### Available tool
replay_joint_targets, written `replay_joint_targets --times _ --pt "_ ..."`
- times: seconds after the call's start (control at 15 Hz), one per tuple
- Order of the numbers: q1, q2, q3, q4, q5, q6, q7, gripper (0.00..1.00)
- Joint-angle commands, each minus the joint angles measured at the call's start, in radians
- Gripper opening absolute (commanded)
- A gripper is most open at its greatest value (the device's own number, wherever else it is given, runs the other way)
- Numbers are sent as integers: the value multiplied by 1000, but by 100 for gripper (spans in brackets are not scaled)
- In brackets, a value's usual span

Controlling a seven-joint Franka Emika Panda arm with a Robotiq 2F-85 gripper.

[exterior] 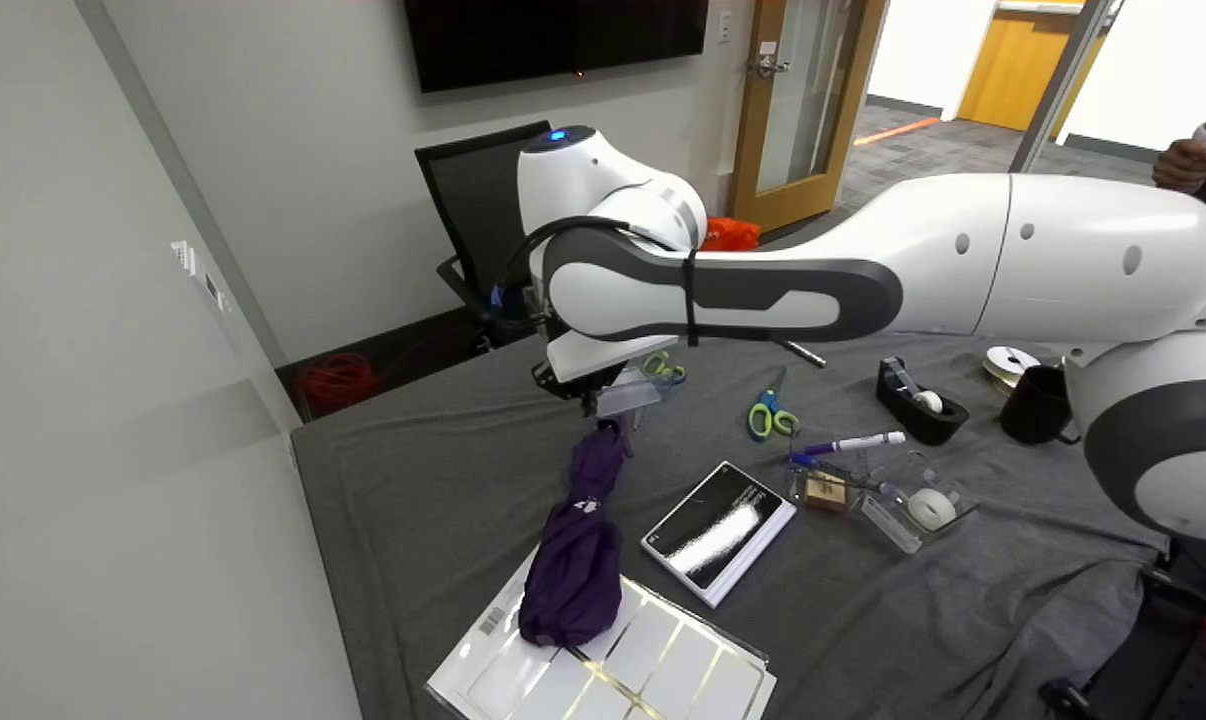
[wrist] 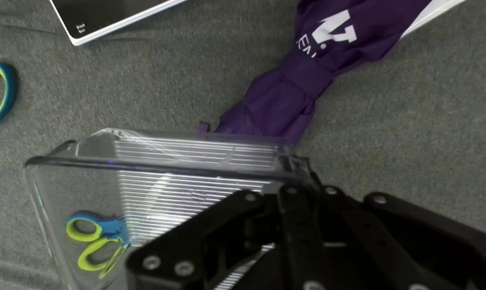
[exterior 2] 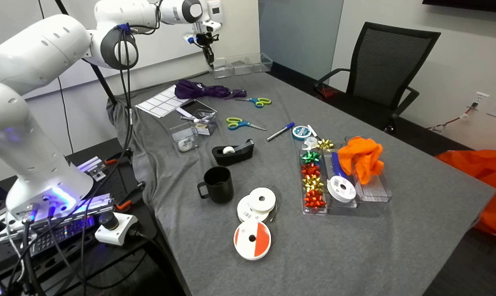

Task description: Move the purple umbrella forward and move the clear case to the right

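The clear case is see-through, with dividers inside, and is raised above the table. My gripper is shut on one end of it; the very fingertips are partly hidden by the plastic. In an exterior view the case stretches sideways from the gripper, near the table's far corner. From another angle, the case appears over the slim end of the purple umbrella. That umbrella lies folded, its wide end resting on a white gridded sheet. Through the case's plastic, scissors show in the wrist view.
Beside the umbrella lies a black-topped, white-edged box. Other scissors, small clear boxes, a tape dispenser and a black mug stand about. A wall borders the table beside the gripper.
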Motion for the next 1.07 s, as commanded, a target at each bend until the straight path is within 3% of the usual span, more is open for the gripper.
replay_joint_targets --times 0.0,0.07,0.2,0.33,0.67,1.0 --pt "-7 5 2 3 2 -2 -14 1" --pt "-23 60 -8 92 8 -29 -40 1" --pt "-47 76 -10 105 9 -18 -63 1" --pt "-72 45 -15 29 6 26 -89 1" --pt "-139 78 -18 39 8 67 -177 1" --pt "-175 118 -4 35 11 78 -362 1"
